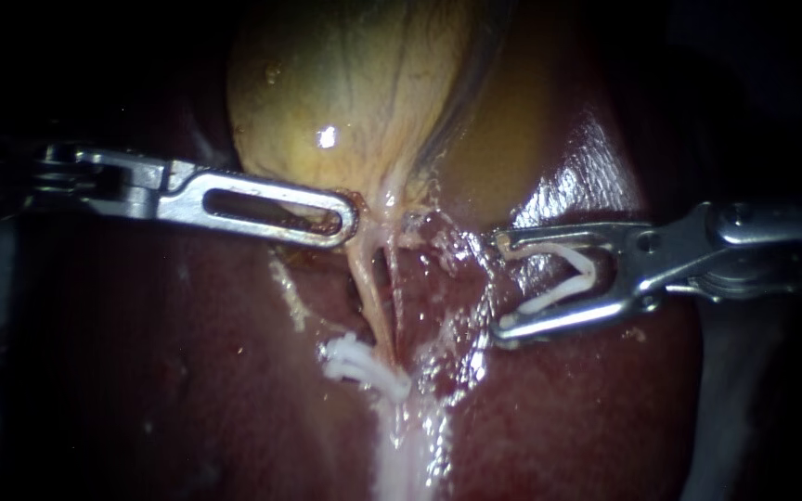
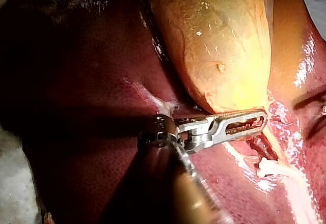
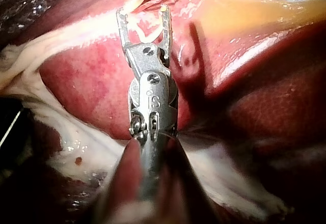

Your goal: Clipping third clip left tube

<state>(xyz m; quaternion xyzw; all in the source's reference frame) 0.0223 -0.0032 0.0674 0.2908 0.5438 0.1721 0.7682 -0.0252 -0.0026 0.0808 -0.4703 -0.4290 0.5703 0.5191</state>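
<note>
The yellow gallbladder (image 1: 355,93) lies above the dark red liver (image 1: 587,408). My left instrument (image 1: 327,218) comes in from the left, its slotted jaws shut on the gallbladder's neck. Two thin pale tubes run down from the neck, the left tube (image 1: 367,288) beside the right tube (image 1: 397,297). White clips (image 1: 356,362) sit low on the left tube. My right instrument (image 1: 501,288) holds a white V-shaped clip (image 1: 568,278) between wide-apart jaws. It is to the right of both tubes and touches neither. In the right wrist view the right instrument's jaws (image 3: 142,12) point at the tubes.
Glistening whitish tissue (image 1: 457,250) lies between the right tube and the right instrument. A pale band (image 1: 401,455) runs down from the clips. In the left wrist view the left instrument (image 2: 249,124) lies under the gallbladder (image 2: 224,46), with the white clips (image 2: 267,168) beside it.
</note>
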